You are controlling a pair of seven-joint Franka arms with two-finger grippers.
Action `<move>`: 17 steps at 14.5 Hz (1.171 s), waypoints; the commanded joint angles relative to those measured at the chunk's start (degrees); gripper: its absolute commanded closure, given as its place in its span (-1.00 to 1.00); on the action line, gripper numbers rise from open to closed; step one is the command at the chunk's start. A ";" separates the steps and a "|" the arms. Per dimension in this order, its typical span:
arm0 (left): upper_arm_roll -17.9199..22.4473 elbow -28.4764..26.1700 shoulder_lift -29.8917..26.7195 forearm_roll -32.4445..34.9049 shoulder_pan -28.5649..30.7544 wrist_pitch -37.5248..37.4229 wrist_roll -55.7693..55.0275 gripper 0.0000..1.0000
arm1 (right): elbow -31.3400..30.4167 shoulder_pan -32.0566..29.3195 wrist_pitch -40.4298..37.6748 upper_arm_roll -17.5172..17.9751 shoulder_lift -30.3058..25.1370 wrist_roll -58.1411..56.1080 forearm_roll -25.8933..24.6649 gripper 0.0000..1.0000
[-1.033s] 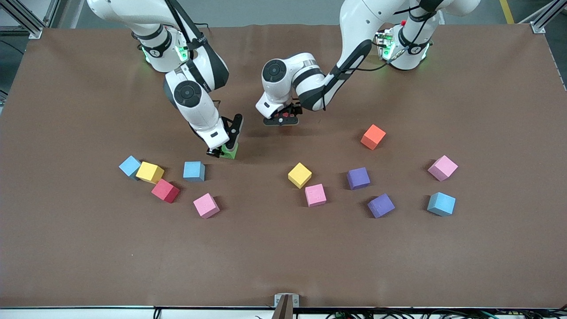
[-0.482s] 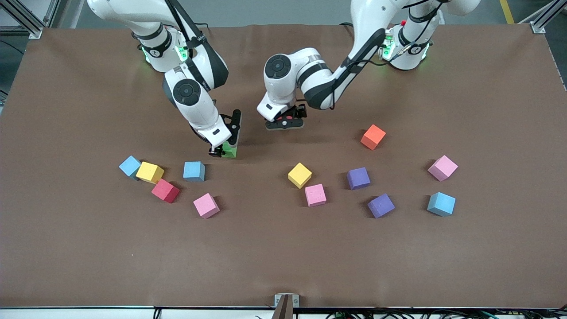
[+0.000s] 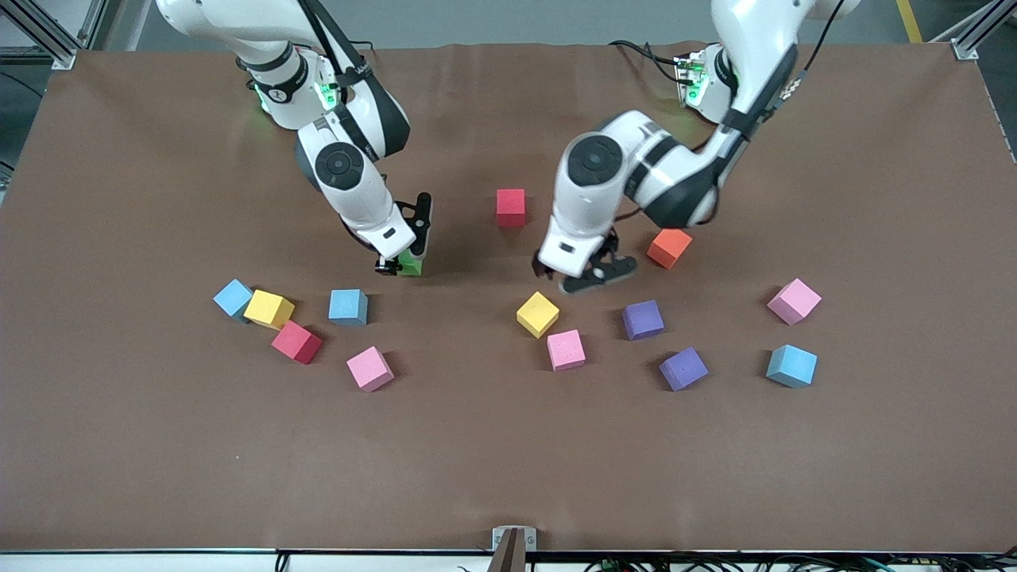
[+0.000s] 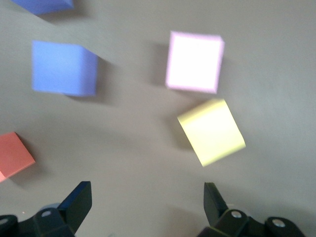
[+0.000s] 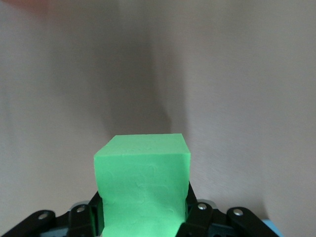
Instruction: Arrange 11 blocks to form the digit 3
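The right gripper (image 3: 400,264) is clamped on the green block (image 3: 411,263), fingers (image 5: 193,213) pressed to its sides, over bare table above a light blue block (image 3: 348,307). The left gripper (image 3: 586,274) hangs empty with its jaws wide apart over the table between the orange cube (image 3: 668,245) and a yellow block (image 3: 537,314), its fingers (image 4: 76,205) short of that yellow block (image 4: 211,131) and a pink one (image 4: 194,61).

A red block (image 3: 511,206) sits alone between the two grippers, farther from the front camera than the yellow block. The remaining blocks lie scattered, with no digit 3 formed: blue, yellow, red and pink toward the right arm's end, two purple, pink and blue toward the left arm's end.
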 commanded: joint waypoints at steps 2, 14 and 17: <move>-0.36 10.92 9.54 -4.05 1.17 -0.94 -6.29 -1.00 | -4.32 5.66 0.93 0.02 -2.15 -0.33 2.81 0.24; 2.10 17.28 20.99 -3.53 -3.31 7.58 -25.40 -1.00 | -2.58 17.28 5.06 -0.07 1.27 13.30 3.97 0.24; 3.07 17.37 22.14 -3.44 -4.72 8.47 -26.37 -1.00 | 0.06 18.25 5.15 -0.07 4.26 15.57 3.97 0.24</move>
